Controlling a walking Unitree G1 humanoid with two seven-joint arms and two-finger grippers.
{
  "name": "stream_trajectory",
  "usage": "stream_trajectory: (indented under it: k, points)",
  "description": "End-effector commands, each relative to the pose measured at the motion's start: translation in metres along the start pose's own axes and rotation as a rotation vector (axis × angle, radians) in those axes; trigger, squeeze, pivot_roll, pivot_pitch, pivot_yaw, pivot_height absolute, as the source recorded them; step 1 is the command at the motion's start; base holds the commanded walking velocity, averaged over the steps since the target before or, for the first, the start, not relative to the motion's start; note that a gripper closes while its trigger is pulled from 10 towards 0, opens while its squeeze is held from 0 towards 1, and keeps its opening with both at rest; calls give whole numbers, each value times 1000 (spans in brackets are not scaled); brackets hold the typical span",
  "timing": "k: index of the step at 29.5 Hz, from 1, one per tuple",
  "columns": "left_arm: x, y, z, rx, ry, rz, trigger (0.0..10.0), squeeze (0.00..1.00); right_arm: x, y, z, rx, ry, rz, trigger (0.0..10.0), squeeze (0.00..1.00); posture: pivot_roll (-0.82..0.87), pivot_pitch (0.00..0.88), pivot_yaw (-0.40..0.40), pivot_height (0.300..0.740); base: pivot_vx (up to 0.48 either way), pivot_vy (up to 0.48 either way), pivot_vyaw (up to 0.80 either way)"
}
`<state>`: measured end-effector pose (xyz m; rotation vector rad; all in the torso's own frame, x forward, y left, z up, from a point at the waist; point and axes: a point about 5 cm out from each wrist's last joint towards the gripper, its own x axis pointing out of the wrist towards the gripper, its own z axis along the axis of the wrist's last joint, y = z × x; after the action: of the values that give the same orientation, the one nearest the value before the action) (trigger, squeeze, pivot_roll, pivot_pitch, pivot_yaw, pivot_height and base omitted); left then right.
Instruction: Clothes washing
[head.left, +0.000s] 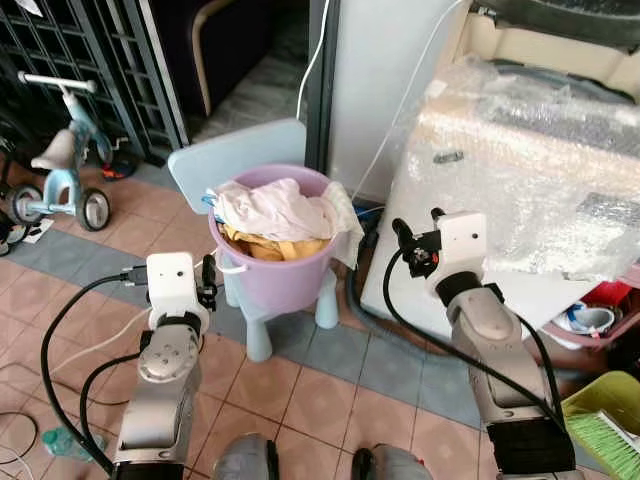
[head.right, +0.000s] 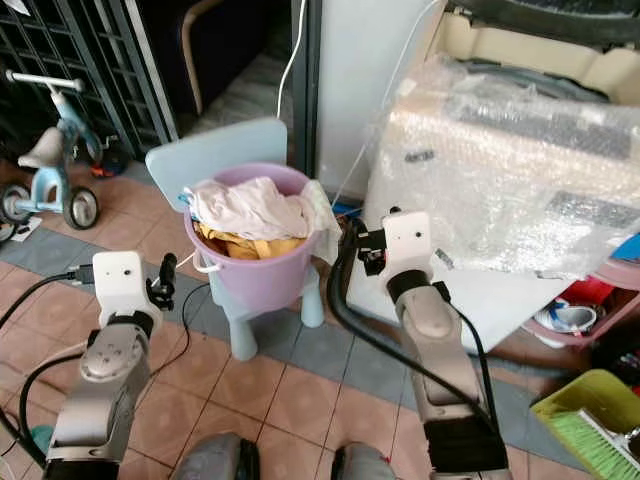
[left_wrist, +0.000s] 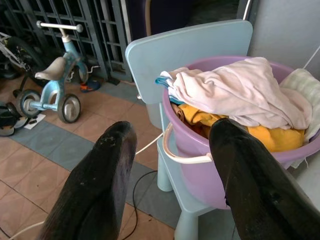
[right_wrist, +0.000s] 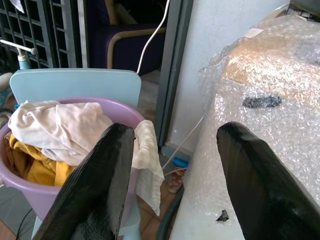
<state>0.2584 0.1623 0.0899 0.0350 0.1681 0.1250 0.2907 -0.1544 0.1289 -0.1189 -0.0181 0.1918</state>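
The purple bucket (head.left: 275, 262) of clothes (head.left: 272, 212) sits at 12 o'clock on a small blue chair (head.left: 262, 170). Left gripper (head.left: 208, 283) and right gripper (head.left: 402, 242) flank it, jaws apart; a lopsided lift could tip it.

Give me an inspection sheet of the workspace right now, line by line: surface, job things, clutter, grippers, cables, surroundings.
Surface: tiled floor, terracotta with grey bands.
Job's things: purple bucket full of clothes, white on top and yellow beneath, standing on a pale blue child's chair; washing machine under bubble wrap.
Clutter: green dustpan with a brush, pink tub.
Grippers: left gripper open, beside the bucket; right gripper open, between bucket and machine.
Cables: black cable along the left arm; white cord hanging by the door frame.
Surroundings: blue tricycle, dark metal gate.
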Motion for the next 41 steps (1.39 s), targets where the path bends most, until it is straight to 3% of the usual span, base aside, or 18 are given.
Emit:
stream_trajectory:
  k: [1, 7, 10, 13, 16, 19, 22, 26, 35, 41]
  points:
    - [1, -4, 6, -4, -23, -25, 10000, 0, -1, -2, 4, 9, -16, -8, 10000, 0, 7, 95, 28, 740, 330, 0, 0]
    - [3, -4, 9, 5, -37, -6, 10000, 0, -1, 10, 8, 45, -35, 17, 10000, 0, 12, 100, 34, 740, 480, 0, 0]
    - [1, -2, 13, 27, -89, 20, 10000, 0, -3, 14, 11, 43, -61, 34, 10000, 0, 15, 101, 37, 740, 480, 0, 0]
    - [-2, 9, 22, 97, -211, 49, 10000, 0, -11, 8, 18, 11, -114, 18, 10000, 0, 10, 99, 42, 740, 480, 0, 0]
    - [-5, 14, 24, 130, -235, 52, 10000, 0, -18, -1, 14, 43, -95, -15, 10000, 0, 4, 98, 44, 740, 480, 0, 0]
    - [-9, 18, 22, 137, -230, 61, 10000, 0, -26, -8, 11, 63, -106, -55, 10000, 0, -6, 100, 45, 740, 475, 0, 0]
    - [-14, 22, 15, 141, -206, 75, 10000, 0, -39, -7, 4, 22, -49, 30, 10000, 0, -9, 102, 44, 740, 470, 0, 0]
    - [-11, 23, 13, 136, -181, 105, 10000, 0, -38, 0, 7, -25, -81, 55, 10000, 0, -6, 101, 44, 740, 367, 0, 422]
    - [-9, 21, 10, 115, -153, 93, 10000, 0, -31, 13, 5, 25, -73, 52, 10000, 0, -1, 104, 32, 740, 0, 0, 800]
    - [-9, 19, 11, 92, -153, 85, 10000, 0, -32, 12, 6, -8, -65, 111, 10000, 0, -9, 107, 30, 740, 0, 0, 754]
